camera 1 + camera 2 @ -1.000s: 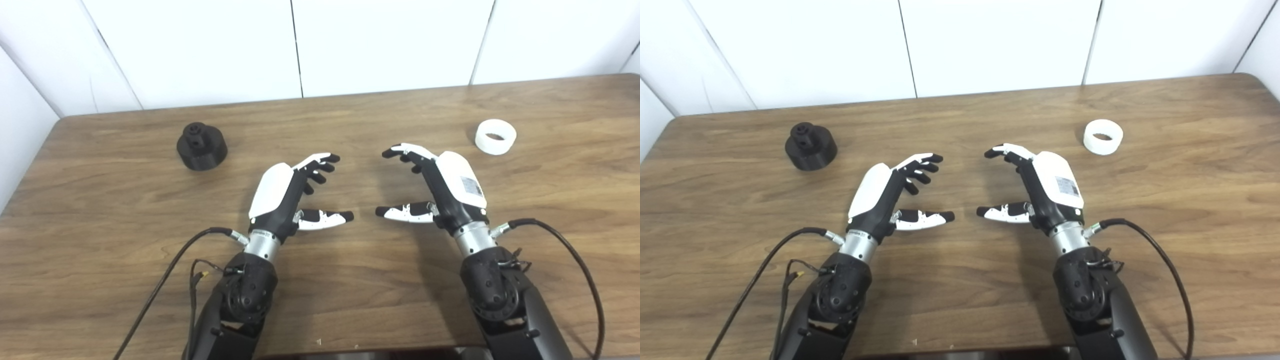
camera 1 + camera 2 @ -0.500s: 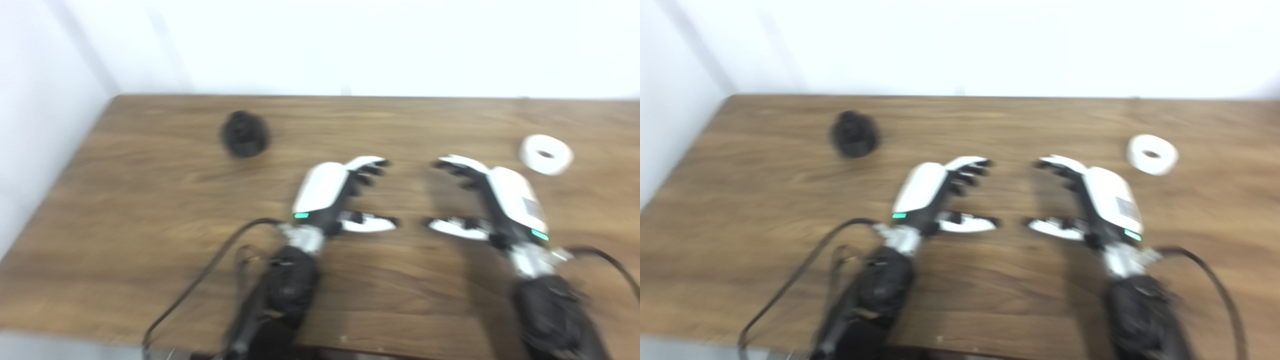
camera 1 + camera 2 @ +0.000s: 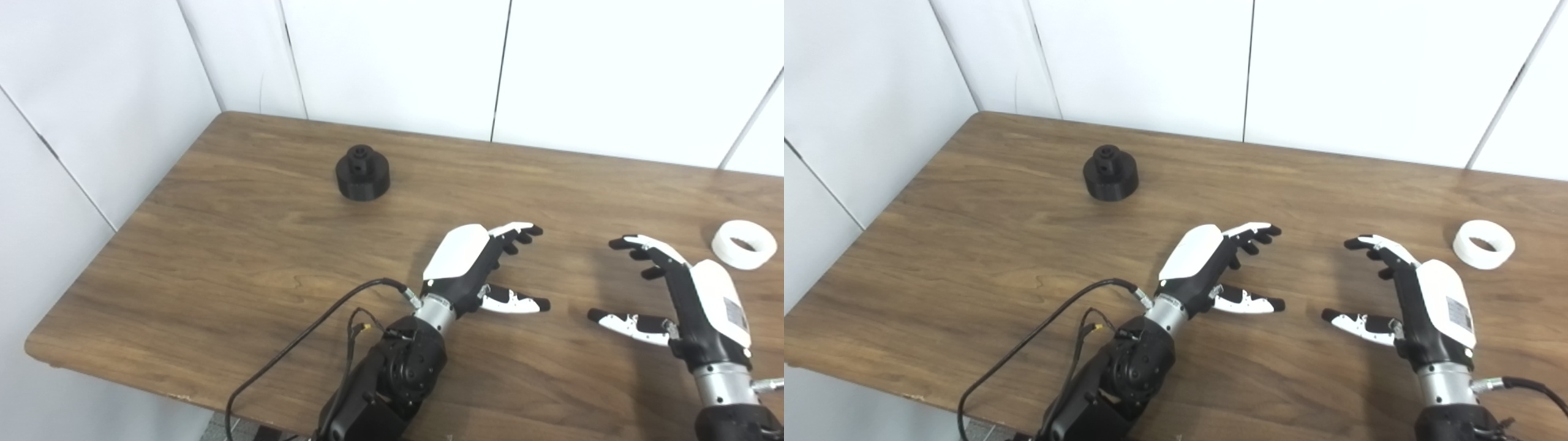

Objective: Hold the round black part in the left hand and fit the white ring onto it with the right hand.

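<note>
The round black part (image 3: 362,173) stands on the wooden table (image 3: 245,245) at the back left, with a small hub on top. The white ring (image 3: 743,244) lies flat on the table at the far right. My left hand (image 3: 474,269) is open and empty over the table's middle, well to the right of and nearer than the black part. My right hand (image 3: 680,300) is open and empty, left of and nearer than the white ring. Both hands show in the right eye view too, the left hand (image 3: 1213,269) and the right hand (image 3: 1415,306).
White wall panels (image 3: 398,61) stand behind and to the left of the table. The table's left corner and front edge (image 3: 37,349) are in view. A black cable (image 3: 288,361) hangs from the left forearm.
The camera has swung left, so the whole picture shifted right. Both hands stay open and keep about the same pose. The black part and white ring have not moved on the table.
</note>
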